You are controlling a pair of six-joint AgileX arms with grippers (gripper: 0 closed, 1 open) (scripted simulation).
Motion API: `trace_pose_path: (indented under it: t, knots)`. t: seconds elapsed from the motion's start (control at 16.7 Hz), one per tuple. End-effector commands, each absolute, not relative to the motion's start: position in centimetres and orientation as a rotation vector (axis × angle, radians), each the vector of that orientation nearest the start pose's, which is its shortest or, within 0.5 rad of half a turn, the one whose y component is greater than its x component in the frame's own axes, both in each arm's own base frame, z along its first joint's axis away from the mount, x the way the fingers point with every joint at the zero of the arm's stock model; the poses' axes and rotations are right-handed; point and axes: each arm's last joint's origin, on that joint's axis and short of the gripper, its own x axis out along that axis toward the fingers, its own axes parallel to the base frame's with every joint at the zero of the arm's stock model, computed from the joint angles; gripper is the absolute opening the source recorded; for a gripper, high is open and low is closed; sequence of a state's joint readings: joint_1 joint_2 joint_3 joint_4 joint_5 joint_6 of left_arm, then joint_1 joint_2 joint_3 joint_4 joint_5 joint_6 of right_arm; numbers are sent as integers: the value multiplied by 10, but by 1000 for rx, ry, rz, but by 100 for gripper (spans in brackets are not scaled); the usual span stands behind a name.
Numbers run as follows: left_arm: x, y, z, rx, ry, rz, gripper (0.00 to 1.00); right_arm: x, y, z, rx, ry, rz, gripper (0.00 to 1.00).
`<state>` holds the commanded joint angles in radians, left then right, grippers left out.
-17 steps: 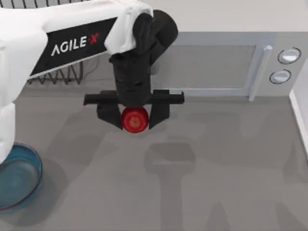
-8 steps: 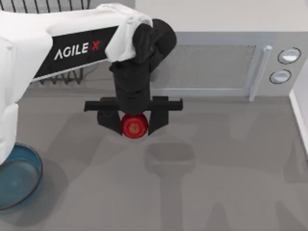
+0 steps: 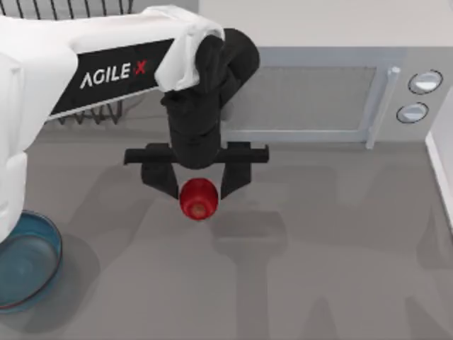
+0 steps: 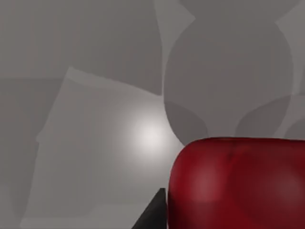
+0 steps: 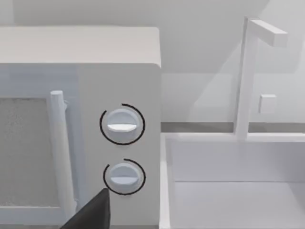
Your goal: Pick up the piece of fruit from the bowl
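So the left gripper (image 3: 199, 183) is hanging over the middle of the grey table (image 3: 325, 269), pointing down, just in front of the microwave (image 3: 311, 95). Its two black fingers (image 3: 160, 178) are standing spread apart, and the piece of fruit (image 3: 197, 199) is sitting just below the fingertips in the top view, more or less centred in the gap between them. From above I can't honestly tell if the pads are touching it at all; there's a sliver of space on both sides, so it's looking like an open claw with nothing clamped.

The left wrist view is showing the glossy red fruit (image 4: 238, 183) up close with a dark fingertip (image 4: 153, 214) poking in right beside it, and grey tabletop with soft shadows behind.

The bowl (image 3: 27, 261) is sitting way off at the table's left edge, well apart from the fruit, partly tucked under the white arm. There's a wire rack (image 3: 85, 106) peeking out behind the arm too.

The right gripper (image 5: 93, 214) is looking at the microwave dials (image 5: 122, 125), with a white sink (image 5: 233, 191) and faucet (image 5: 248, 76) next to them; can't tell what its fingers are doing
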<state>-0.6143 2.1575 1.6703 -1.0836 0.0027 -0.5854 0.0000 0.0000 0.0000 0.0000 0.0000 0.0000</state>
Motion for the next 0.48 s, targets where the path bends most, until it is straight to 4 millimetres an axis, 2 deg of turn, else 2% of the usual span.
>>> trace_pose_path:
  t: [0.12,0.48]
  knots:
    - [343,-237,159,16,1571,-16,98,106,-1,160,0,0,0,100]
    - [343,-237,159,16,1571,-16,100,106,-1,160,0,0,0,100]
